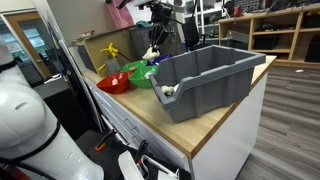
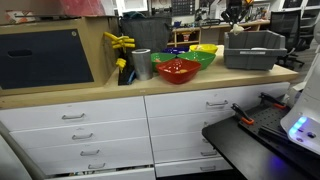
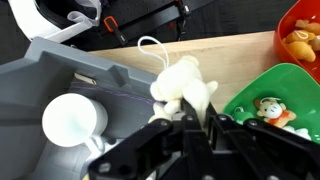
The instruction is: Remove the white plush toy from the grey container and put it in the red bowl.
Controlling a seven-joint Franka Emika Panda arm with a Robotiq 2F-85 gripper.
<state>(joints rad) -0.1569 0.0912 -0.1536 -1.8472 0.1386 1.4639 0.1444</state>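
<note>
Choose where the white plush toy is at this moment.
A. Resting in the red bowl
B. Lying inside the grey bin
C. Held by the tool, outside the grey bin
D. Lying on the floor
C: in the wrist view the white plush toy sits between the fingers of the tool, over the wooden table beside the grey bin, and not in the red bowl.

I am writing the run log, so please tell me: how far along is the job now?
Done: the white plush toy is out of the grey container. In hand: the fingers hold it above the table, beside the green bowl. Left: carry it to the red bowl and release it.
</note>
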